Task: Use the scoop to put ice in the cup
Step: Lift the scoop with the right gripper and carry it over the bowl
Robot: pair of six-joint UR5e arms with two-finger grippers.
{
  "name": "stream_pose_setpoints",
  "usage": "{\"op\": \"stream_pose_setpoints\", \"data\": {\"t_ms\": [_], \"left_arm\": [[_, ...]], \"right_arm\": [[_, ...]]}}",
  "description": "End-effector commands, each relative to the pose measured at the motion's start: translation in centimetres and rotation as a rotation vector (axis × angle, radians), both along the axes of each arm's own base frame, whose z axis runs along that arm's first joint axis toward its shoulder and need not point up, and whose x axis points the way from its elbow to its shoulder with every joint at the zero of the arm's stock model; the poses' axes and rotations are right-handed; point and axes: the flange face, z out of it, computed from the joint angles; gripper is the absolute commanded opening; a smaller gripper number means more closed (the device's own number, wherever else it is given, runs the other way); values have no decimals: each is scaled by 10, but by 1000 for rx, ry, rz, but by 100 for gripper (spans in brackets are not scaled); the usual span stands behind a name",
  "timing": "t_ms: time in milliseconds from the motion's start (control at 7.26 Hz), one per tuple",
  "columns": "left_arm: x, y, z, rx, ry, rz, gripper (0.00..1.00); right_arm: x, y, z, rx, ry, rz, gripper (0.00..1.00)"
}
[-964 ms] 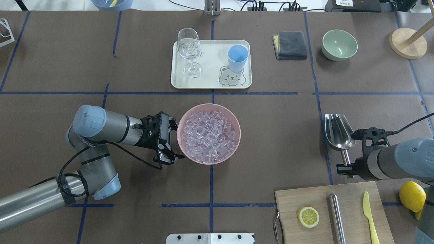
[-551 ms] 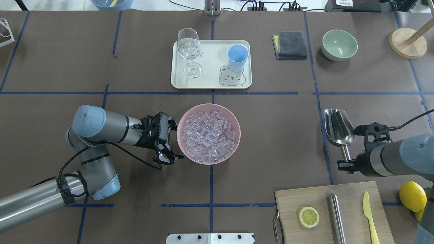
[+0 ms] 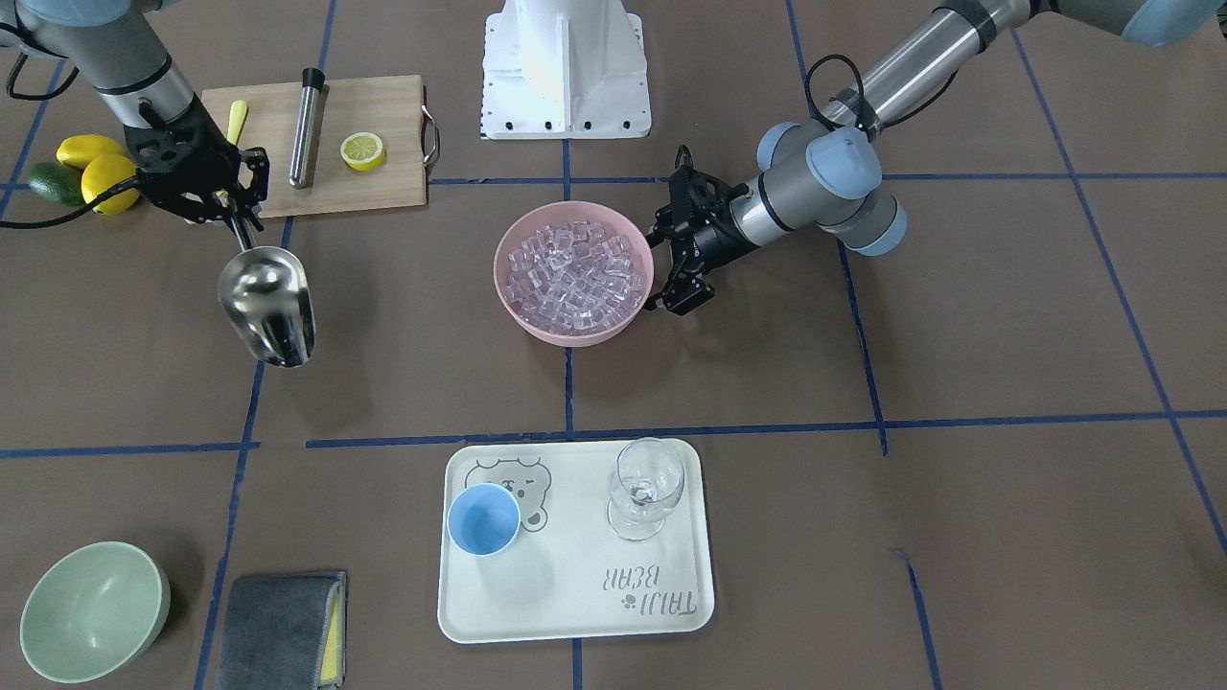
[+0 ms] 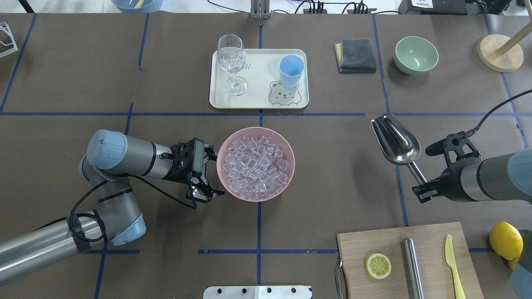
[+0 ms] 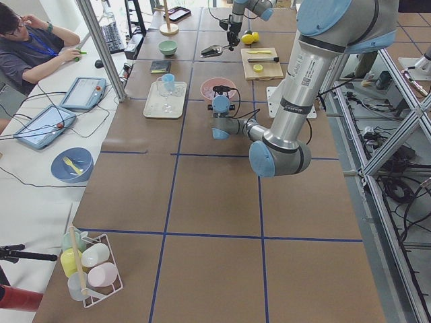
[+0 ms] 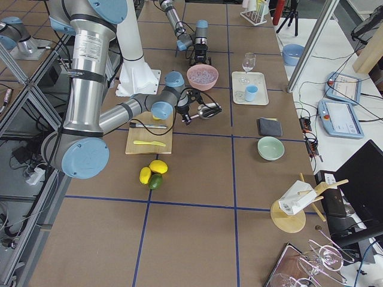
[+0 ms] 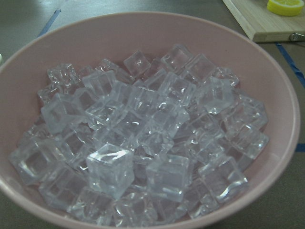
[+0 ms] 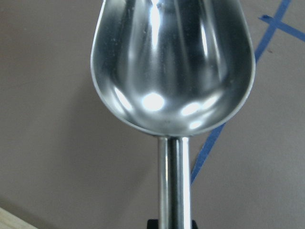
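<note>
Scoop, shiny stainless steel with trough blade [image 4: 394,139], empty, held by its rod handle in the right end effector [image 4: 423,192], clamped tight; blade lifted off the brown table [image 4: 332,174], likely for carrying toward the ice. Clear ice cubes [image 4: 255,166] fill the pink round bowl [image 4: 286,145]. Left end effector [image 4: 204,176] sits open beside the bowl's rim, probably to steady it. Small light-blue plastic cup [image 4: 291,70] waits upright on the cream tray [image 4: 257,101], beyond the bowl.
</note>
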Motion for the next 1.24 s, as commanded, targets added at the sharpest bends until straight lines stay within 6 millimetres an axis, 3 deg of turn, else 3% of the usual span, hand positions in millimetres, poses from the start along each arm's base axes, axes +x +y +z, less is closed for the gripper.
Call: {"op": "stream_pose_setpoints", "data": {"t_ms": [0,276,551,689,827,1102], "left_arm": [[0,0,1,-1,-1,-1,100],[0,0,1,0,0,-1,100],[0,0,1,0,0,-1,100],[0,0,1,0,0,-1,100],[0,0,0,1,2,-1,100],[0,0,-1,0,3,-1,100]], "right_arm": [[3,-11,-24,208,83,-173,0],[6,-18,-65,249,219,-292,0],[-16,-31,-151,177,305,-327,0],[-32,-27,-205,124,368,-368,0],[-38,-20,-239,112,407,-387,0],[-81,-20,-254,81,440,-432,0]]}}
